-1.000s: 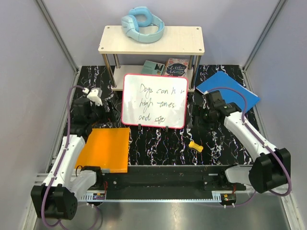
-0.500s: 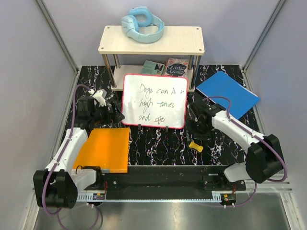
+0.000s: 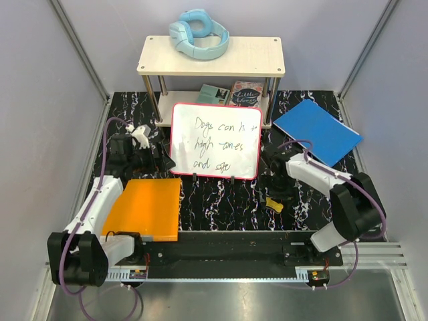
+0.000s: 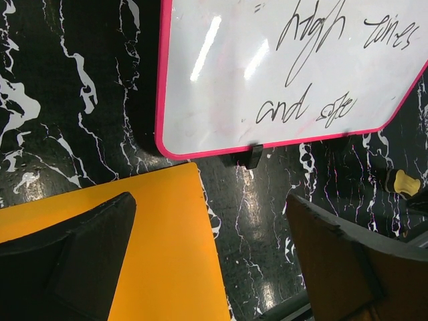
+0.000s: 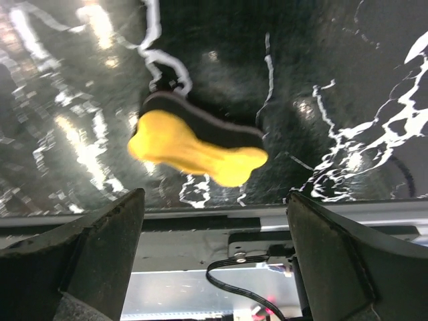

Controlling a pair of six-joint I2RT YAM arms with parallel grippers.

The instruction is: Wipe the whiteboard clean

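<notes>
The right gripper (image 5: 214, 224), swung in from the table's (image 3: 221, 207) far-right side, now hangs wide-open and empty over the yellow eraser (image 5: 197, 148) near the front edge; the left gripper (image 4: 210, 204) is equally spread and empty; the whiteboard (image 3: 215, 140), mid-table, still bears writing, so pickup is likely next.

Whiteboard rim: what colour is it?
Red-pink, a thin band around the whiteboard; it shows best in the left wrist view.

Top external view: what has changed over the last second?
The right hand swung from beside the blue sheet toward the near edge and now hangs open over the yellow eraser, holding nothing. The left hand edged slightly toward the whiteboard, open. Eraser, whiteboard writing and orange sheet stayed put.
</notes>
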